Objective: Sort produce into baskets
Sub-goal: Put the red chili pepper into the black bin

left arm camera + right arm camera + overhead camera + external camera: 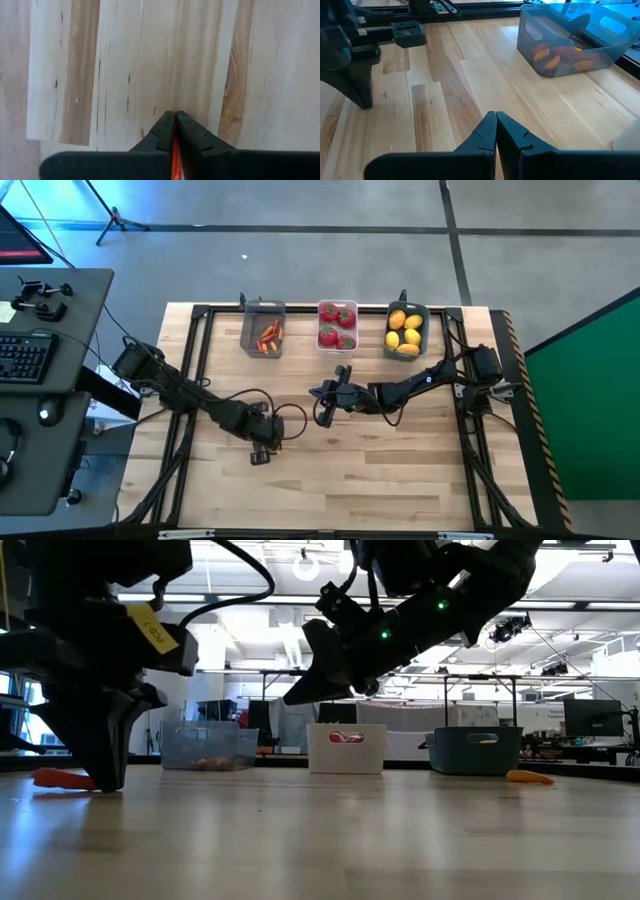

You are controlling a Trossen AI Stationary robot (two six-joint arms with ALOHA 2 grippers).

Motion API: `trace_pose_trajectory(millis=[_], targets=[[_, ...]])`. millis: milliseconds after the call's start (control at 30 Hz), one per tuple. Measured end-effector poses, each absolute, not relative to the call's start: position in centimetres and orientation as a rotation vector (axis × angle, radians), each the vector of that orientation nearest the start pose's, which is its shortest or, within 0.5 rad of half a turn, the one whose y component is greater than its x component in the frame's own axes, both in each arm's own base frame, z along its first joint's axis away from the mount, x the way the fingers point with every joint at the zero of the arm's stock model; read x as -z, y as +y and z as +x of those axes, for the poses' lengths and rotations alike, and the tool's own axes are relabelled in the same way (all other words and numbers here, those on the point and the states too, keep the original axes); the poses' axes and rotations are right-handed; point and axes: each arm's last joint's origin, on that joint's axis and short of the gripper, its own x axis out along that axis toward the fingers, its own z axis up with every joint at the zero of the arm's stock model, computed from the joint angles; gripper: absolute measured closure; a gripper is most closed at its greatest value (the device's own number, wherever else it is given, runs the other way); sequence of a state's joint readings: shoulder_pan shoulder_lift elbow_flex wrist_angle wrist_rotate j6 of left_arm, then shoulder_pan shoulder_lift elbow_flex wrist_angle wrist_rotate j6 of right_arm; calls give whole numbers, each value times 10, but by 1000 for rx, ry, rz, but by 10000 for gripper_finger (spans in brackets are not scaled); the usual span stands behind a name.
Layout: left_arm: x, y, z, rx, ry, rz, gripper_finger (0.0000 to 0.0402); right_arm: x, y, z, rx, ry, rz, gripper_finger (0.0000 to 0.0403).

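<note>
Left gripper [175, 120], tips on the table [400, 470]: clamped on a thin orange carrot piece [175, 155], presumably bound for the grey basket [263, 330] (carrots already inside). Right gripper [496, 122], mid-table: closed, empty, waiting.

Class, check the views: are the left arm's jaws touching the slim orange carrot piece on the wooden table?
Touching. The left wrist view shows the slim orange carrot piece pinched between the shut jaws of the left gripper.
</note>
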State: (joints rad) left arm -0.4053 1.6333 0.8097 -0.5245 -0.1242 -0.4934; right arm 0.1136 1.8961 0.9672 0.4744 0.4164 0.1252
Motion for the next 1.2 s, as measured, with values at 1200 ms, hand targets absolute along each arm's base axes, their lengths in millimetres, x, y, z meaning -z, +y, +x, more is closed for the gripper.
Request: trace_pose_trajectory(millis=[1200], targets=[[-195, 162, 206, -669, 803, -153, 401, -161, 27, 355, 450, 672, -56, 403]])
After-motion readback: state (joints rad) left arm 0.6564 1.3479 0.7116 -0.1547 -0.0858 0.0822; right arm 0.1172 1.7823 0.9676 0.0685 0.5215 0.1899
